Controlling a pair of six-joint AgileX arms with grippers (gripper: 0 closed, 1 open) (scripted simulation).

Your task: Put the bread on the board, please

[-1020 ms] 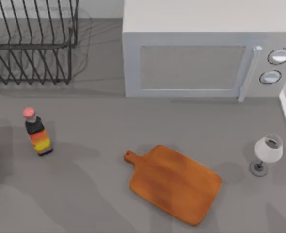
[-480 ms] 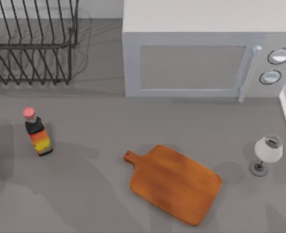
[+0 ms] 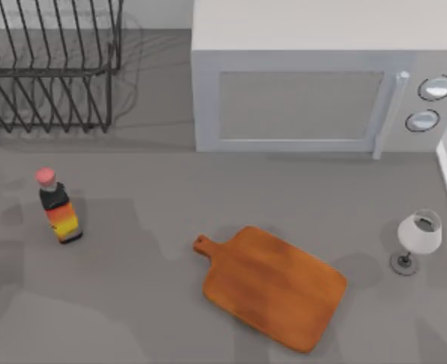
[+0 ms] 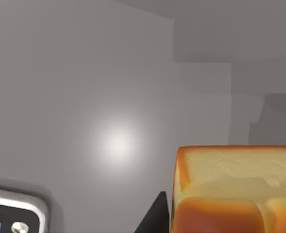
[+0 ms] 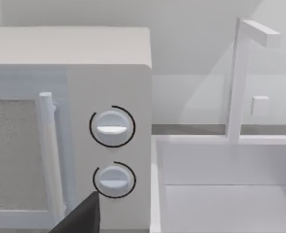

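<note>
Left claw (image 4: pixel 191 228) is gripping the bread (image 4: pixel 235 189) above the grey surface (image 4: pixel 85 97).
The board (image 3: pixel 273 288) is lying bare, near-right of centre; right claw state: cannot tell, facing the microwave (image 5: pixel 70 126).

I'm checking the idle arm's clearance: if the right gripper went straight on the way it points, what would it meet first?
Probably the microwave: its wrist view faces the front corner with the two dials, the sink just beside. Depth is unclear.
</note>
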